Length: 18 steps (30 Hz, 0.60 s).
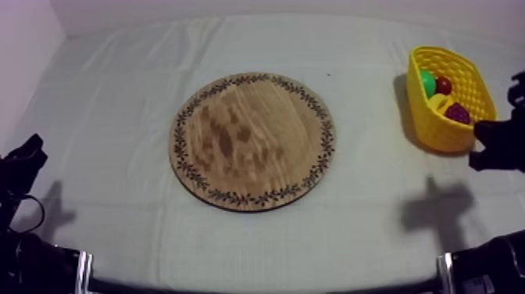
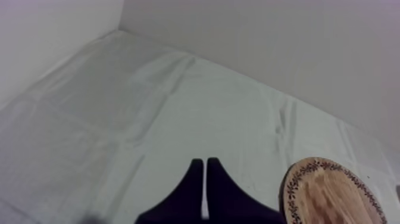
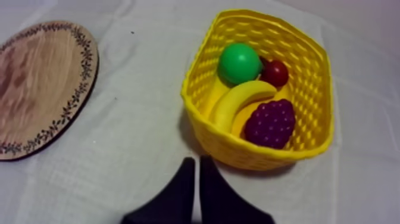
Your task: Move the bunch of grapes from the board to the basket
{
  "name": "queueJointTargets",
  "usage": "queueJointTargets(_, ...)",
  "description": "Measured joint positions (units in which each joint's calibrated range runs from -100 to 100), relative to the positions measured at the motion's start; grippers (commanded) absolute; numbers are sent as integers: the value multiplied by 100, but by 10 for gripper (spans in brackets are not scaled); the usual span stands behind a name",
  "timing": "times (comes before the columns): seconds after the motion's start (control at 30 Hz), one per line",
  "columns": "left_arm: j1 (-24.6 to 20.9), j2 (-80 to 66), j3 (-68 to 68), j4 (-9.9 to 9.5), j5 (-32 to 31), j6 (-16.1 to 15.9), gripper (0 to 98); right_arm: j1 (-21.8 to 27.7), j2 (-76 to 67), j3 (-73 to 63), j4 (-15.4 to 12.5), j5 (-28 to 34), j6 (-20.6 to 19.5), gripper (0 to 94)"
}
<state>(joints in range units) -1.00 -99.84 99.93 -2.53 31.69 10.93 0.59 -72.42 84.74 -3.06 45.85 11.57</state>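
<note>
A creased grey-white cloth point(image 1: 117, 94) covers the table, with a pale wall behind it. Nearest to me, my left gripper point(image 2: 205, 161) has its fingers pressed together into a narrow wedge, gripping nothing, over the cloth well to the left of the round wooden board point(image 1: 252, 141). My right gripper point(image 3: 196, 159) is likewise closed on nothing, just short of the yellow basket point(image 3: 256, 156) at the table's right side. Inside the basket, the bunch of grapes point(image 3: 271, 123) lies against the near wall, touching the banana point(image 3: 241, 98). Beyond them a green round fruit point(image 3: 239, 63) and the small red fruit point(image 3: 275, 72) sit by the far wall. The board lies mid-table, well apart from the basket.
</note>
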Motion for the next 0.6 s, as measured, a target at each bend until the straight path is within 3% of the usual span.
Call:
queueJointTargets(0.17,0,0,0,0,0,0,0,-51,-1115,730,-261,-32,-106,2)
queueJointTargets(0.43,0,0,0,0,0,0,0,-294,-2299,1353,-50,-444,-822,3)
queueJointTargets(0.6,0,0,0,0,0,0,0,-358,-2326,1464,113,-850,-921,3)
